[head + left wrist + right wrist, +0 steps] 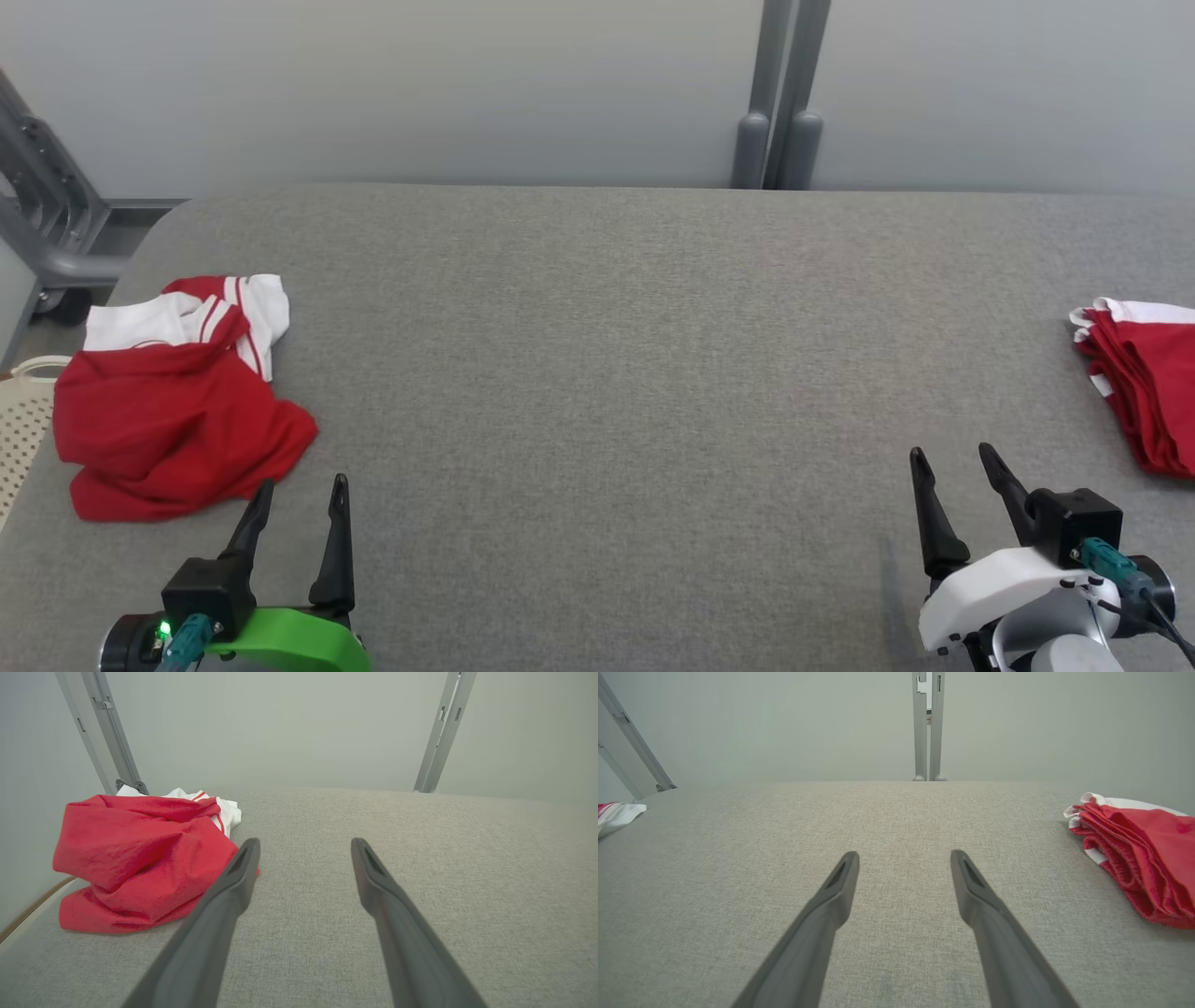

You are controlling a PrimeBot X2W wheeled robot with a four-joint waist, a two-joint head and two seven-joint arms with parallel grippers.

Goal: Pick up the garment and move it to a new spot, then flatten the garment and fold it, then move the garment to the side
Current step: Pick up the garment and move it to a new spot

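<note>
Head view: the crumpled red-and-white garment (pixel 177 411) lies at the left edge of the grey table (pixel 597 373), just ahead and left of the left gripper (pixel 302 483). Both it and the right gripper (pixel 952 453) sit low, fingers spread wide, holding nothing

Left wrist view: the garment bunches close beside the left finger

Right wrist view: the fingers point across bare table, with a folded red stack (pixel 1143 858) off to their right

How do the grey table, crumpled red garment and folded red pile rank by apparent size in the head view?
grey table
crumpled red garment
folded red pile, though the picture edge cuts it off, so unsure
</note>
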